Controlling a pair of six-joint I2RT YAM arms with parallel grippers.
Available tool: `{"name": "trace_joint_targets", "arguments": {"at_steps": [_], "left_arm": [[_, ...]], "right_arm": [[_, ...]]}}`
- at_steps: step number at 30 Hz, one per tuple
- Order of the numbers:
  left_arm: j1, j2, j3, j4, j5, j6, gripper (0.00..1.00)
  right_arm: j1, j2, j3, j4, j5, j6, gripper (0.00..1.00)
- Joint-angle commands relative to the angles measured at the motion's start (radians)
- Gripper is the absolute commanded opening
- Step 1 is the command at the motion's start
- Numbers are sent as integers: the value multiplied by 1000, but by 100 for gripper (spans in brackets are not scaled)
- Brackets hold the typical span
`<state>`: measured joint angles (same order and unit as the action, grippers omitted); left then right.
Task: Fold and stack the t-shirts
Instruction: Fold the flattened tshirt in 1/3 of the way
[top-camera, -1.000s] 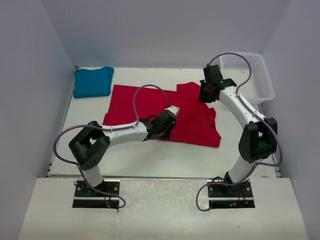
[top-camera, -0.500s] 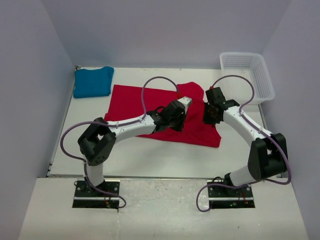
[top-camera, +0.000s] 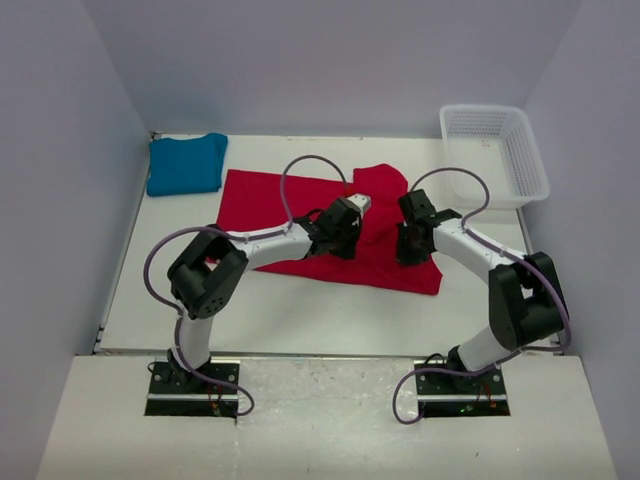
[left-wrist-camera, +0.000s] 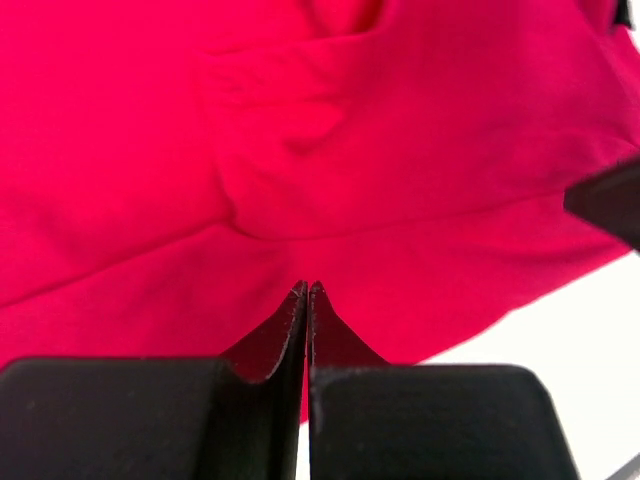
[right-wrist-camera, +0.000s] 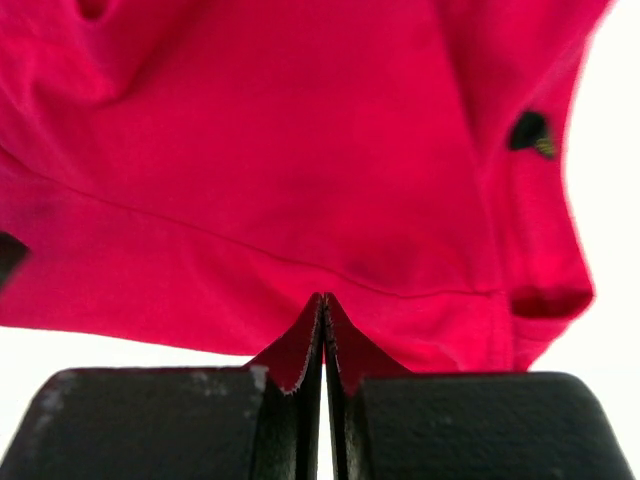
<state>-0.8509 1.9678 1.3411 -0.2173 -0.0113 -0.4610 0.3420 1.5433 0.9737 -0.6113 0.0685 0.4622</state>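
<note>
A bright red t-shirt (top-camera: 270, 200) lies spread across the middle of the table, its right part wrinkled and lapped over. A teal-blue t-shirt (top-camera: 185, 165) rests folded at the back left corner. My left gripper (top-camera: 348, 222) is over the red shirt's centre-right and my right gripper (top-camera: 408, 245) is over its right side, close together. In the left wrist view the left gripper (left-wrist-camera: 305, 288) is shut, tips down at the red cloth (left-wrist-camera: 330, 150) with nothing between them. The right gripper (right-wrist-camera: 323, 298) is also shut, just above a seam of the red cloth (right-wrist-camera: 300, 180).
A white mesh basket (top-camera: 530, 165) stands at the back right corner. Grey walls close in the table on three sides. Bare white table (top-camera: 300, 310) runs along the front of the red shirt. A dark part of the right arm (left-wrist-camera: 610, 200) shows in the left wrist view.
The right arm swung from the back by the basket toward me, onto the shirt's right side, and its jaws closed. The left gripper moved back and right over the shirt. The shirt's outline is unchanged.
</note>
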Motion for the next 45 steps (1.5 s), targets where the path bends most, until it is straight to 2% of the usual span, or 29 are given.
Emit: {"name": "trace_joint_targets", "arguments": {"at_steps": [1,4,16,21,25,30,38,45], "left_arm": [[27,-65,-42,27,24,-4,0],[53,-115,-72,3,16,-5,0],[130,-276,-203,-96,-176,-16,0],[196,-355,-289,-128,-266,-59,0],[254,-376,-348,-139,-283,-85,0],[268,-376,-401,-140,-326,-108,0],[283,-339,-456,-131,-290,-149,0],[285,-377,-540,-116,-225,-211,0]], "right_arm": [[31,24,3,-2,-18,33,0],[43,47,-9,-8,-9,46,0],[57,113,-3,1,-29,73,0],[57,106,-4,-13,-24,104,1],[57,116,2,-22,-36,112,0],[57,130,16,-33,-51,128,0],[58,127,33,-80,-62,207,0],[63,103,-9,-70,-116,268,0]]}}
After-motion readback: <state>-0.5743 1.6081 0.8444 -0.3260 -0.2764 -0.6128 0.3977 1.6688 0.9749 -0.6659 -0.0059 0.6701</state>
